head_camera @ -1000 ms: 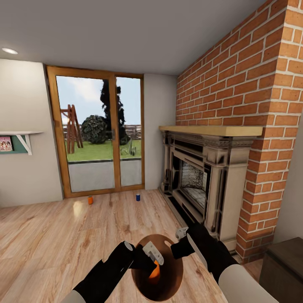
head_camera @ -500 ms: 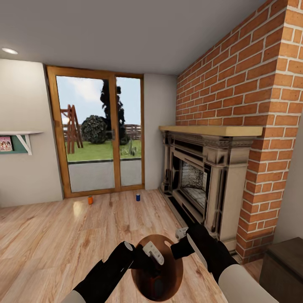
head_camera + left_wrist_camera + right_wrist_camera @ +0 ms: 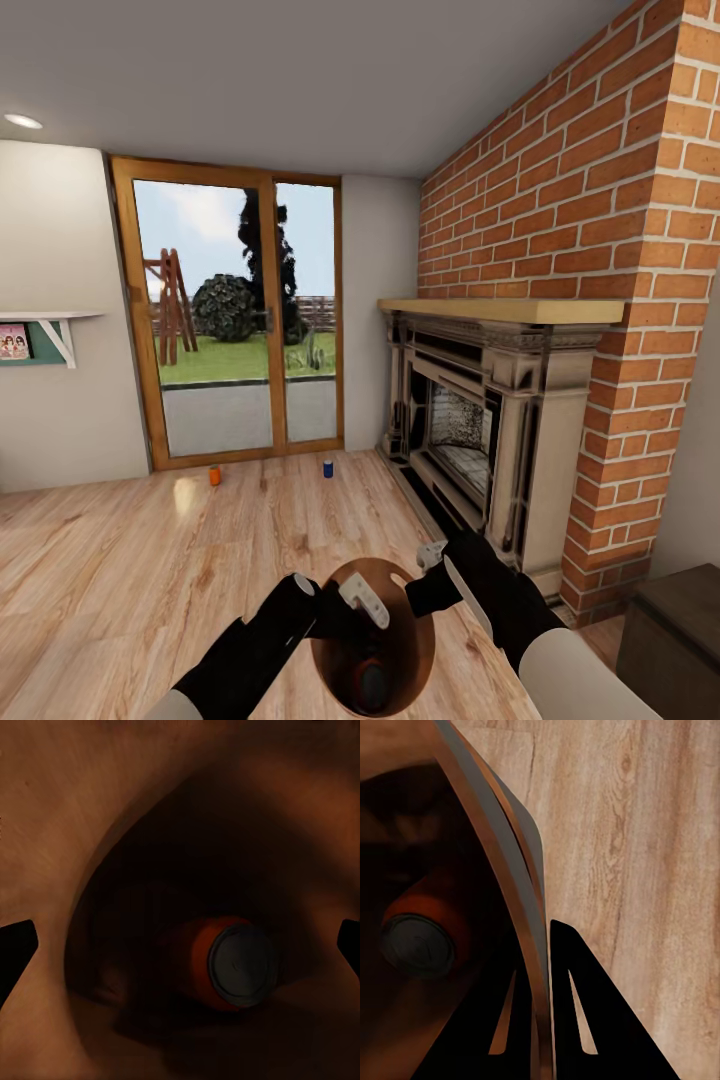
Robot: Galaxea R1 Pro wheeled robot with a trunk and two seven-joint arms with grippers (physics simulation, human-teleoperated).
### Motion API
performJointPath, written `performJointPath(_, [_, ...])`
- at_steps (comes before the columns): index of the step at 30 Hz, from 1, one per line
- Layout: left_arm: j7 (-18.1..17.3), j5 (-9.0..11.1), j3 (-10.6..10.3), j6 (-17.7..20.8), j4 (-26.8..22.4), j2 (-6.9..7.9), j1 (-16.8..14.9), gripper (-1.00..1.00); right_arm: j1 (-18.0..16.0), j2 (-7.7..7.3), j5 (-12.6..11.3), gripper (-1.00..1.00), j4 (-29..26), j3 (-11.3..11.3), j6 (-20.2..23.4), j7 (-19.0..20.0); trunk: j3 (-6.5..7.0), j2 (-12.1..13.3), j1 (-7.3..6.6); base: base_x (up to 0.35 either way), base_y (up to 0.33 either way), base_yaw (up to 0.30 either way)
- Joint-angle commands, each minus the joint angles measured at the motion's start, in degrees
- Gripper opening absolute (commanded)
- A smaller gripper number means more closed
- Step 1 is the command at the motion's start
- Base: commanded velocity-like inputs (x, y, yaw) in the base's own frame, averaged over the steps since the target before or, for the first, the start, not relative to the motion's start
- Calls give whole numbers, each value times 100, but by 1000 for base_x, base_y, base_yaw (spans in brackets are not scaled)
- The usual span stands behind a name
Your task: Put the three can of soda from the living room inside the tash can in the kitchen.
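Fingers first: the right gripper [image 3: 432, 556] is pinched on the rim of the tash can [image 3: 510, 881], one dark finger inside the wall and one outside in the right wrist view, so the bucket is carried by its edge with its mouth facing up. The left gripper [image 3: 362, 600] hangs over that mouth with its two dark fingertips [image 3: 16, 945] spread wide and nothing between them, a released pose that fits a can let go into the bucket. Around all this is the living room, whose brick chimney [image 3: 600, 220] and ornate fireplace [image 3: 480, 420] fill the right side, with wood-framed glass doors [image 3: 240, 310] straight ahead across the light wood floor [image 3: 120, 570]. The bucket sits low between the two arms, just in front of the robot, probably so either hand can reach its opening while the base drives. Inside it, one orange can [image 3: 225, 961] lies on its side at the dark bottom, silver end toward the left wrist camera. Two cans are still on the floor by the doors, well apart from the robot: another orange can [image 3: 214, 476] to the left and the blue can [image 3: 328, 468] nearer the fireplace. By my reading one of three is collected, and the kitchen comes later.
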Motion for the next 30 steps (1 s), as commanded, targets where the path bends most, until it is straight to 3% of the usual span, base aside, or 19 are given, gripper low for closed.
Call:
performJointPath(1, [19, -104, 5, -37, -16, 8, -1, 100, -1, 0, -109, -100, 1, 3, 11, 28, 1, 0, 0, 0, 0, 0])
performJointPath(9, [-20, -72, 57, 14, -322, 50, 15, 100, -1, -7, -109, -100, 1, -4, 11, 25, 1, 0, 0, 0, 0, 0])
performJointPath(20, [-434, -77, 73, 411, -1627, 71, 16, 100, -1, -11, -109, -100, 1, -14, 11, 26, 1, 0, 0, 0, 0, 0])
performJointPath(25, [-606, -99, 83, 761, -2279, 327, 18, 100, -1, -16, -109, -100, 3, -22, 10, 28, 1, 0, 0, 0, 0, 0])
performJointPath(30, [-634, -96, 86, 1001, -2589, 609, 22, 100, -1, -17, -109, -100, 2, -23, 6, 29, 1, 0, 0, 0, 0, 0])
